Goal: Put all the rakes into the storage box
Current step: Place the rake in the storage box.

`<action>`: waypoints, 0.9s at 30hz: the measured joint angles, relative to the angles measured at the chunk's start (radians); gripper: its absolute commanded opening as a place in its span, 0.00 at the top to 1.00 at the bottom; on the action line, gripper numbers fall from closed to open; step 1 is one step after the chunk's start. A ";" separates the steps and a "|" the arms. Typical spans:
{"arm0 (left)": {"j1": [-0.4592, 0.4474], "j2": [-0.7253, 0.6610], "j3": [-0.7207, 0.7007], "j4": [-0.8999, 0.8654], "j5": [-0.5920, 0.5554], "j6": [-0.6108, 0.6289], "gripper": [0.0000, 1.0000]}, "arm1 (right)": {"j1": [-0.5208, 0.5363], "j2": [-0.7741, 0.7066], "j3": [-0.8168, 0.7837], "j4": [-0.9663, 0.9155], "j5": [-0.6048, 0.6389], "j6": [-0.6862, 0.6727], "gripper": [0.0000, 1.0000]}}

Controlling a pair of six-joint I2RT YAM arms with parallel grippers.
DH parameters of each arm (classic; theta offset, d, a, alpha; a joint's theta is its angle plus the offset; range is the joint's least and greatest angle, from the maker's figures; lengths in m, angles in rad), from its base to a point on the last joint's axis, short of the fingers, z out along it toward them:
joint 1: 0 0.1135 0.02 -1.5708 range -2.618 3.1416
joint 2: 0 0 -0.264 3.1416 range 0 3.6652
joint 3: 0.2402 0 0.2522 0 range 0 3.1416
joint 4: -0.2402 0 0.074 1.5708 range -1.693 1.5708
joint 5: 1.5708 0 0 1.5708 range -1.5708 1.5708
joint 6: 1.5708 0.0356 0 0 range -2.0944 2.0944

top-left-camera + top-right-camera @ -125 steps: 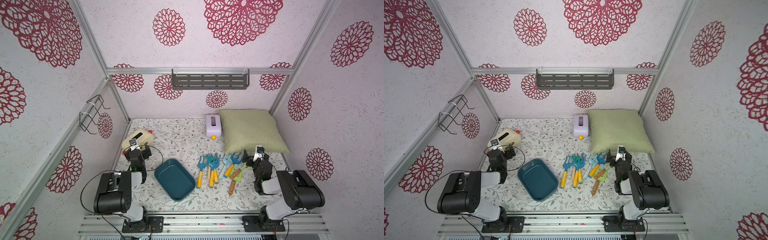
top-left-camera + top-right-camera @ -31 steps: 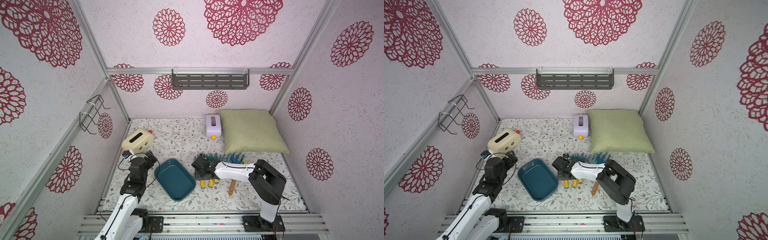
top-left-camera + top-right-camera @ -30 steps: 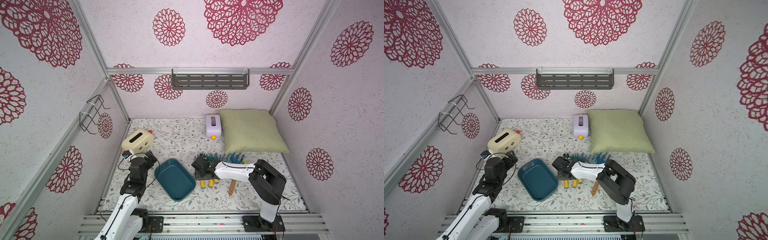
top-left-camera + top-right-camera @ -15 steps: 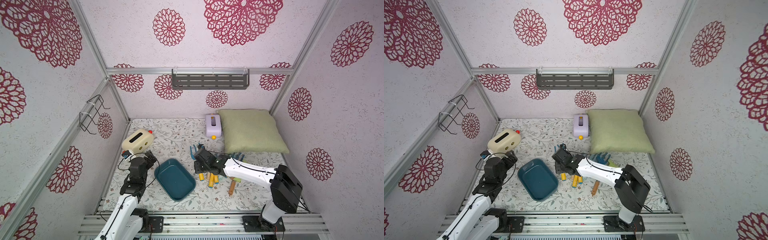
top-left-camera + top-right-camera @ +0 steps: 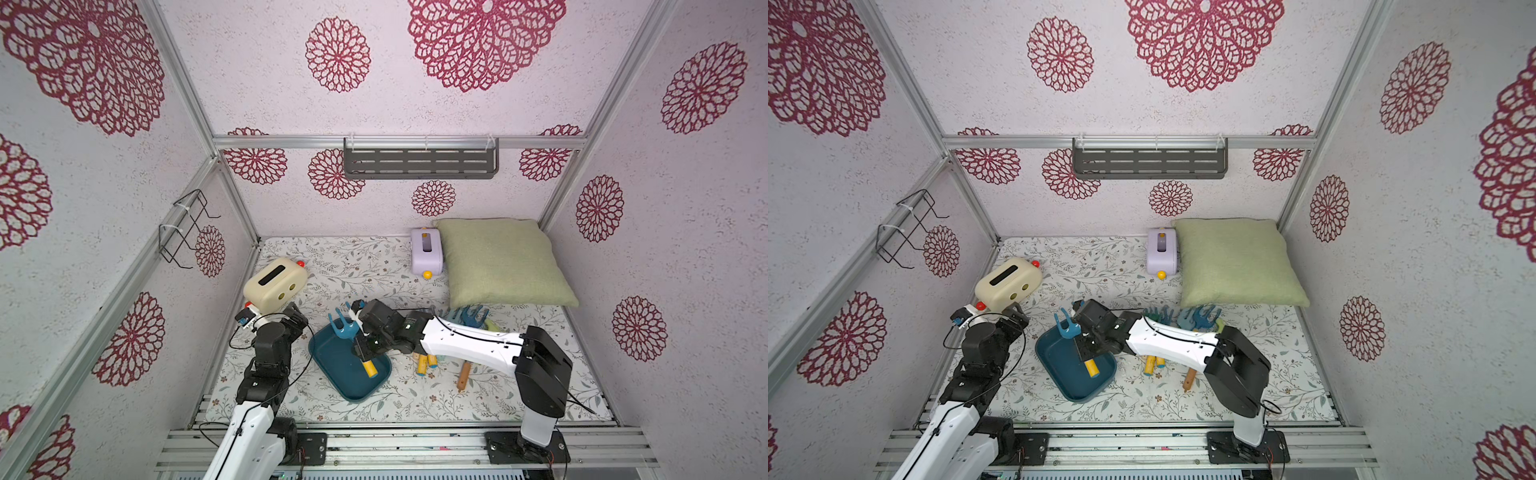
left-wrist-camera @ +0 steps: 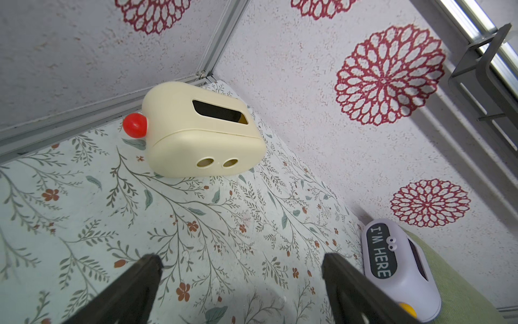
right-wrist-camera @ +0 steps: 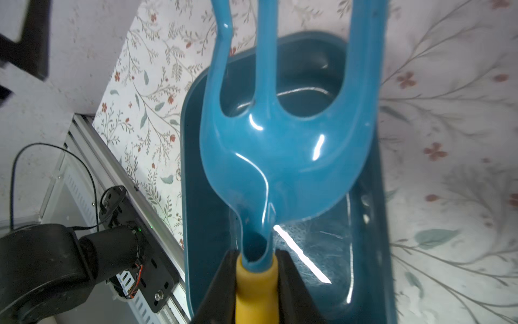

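Blue rake (image 5: 343,328) (yellow handle), teal storage box (image 5: 353,384).

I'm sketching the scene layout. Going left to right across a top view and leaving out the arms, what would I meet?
wire rack → cream box → storage box → lilac box → green pillow. The rake overlaps the storage box, so it is left out.

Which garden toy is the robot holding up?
The blue three-pronged rake with the yellow handle: the right gripper grips it over the storage box. The other tools lie on the table.
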State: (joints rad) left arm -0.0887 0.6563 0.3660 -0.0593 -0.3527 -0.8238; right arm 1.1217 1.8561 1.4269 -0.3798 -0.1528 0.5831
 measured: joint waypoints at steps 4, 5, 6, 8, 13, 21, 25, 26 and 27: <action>0.000 -0.005 -0.002 -0.007 -0.005 0.000 0.03 | 0.033 0.075 0.026 0.001 -0.035 0.000 0.83; 0.000 -0.005 -0.002 -0.008 -0.005 0.000 0.03 | 0.041 0.090 0.031 0.000 -0.040 0.000 0.83; 0.000 -0.005 -0.002 -0.008 -0.005 0.000 0.03 | 0.047 0.102 0.036 0.000 -0.046 0.000 0.83; 0.000 -0.005 -0.002 -0.008 -0.005 0.000 0.03 | 0.056 0.125 0.044 0.000 -0.060 0.000 0.83; 0.000 -0.005 -0.002 -0.008 -0.005 0.000 0.03 | 0.062 0.157 0.057 0.002 -0.071 0.002 0.71; 0.000 -0.004 -0.002 -0.008 -0.005 -0.001 0.03 | 0.062 0.170 0.075 0.000 -0.077 0.002 0.37; 0.000 -0.003 -0.002 -0.007 -0.005 -0.002 0.03 | 0.061 0.164 0.083 -0.005 -0.043 -0.001 0.37; 0.000 -0.002 -0.002 -0.006 -0.005 -0.004 0.03 | 0.060 0.159 0.083 -0.012 -0.029 -0.001 0.37; 0.000 0.000 -0.002 -0.006 -0.005 -0.004 0.03 | 0.058 0.150 0.083 -0.024 -0.010 -0.006 0.37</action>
State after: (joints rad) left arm -0.0883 0.6567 0.3637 -0.0658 -0.3573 -0.8280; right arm 1.1801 2.0056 1.5097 -0.4042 -0.1627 0.5774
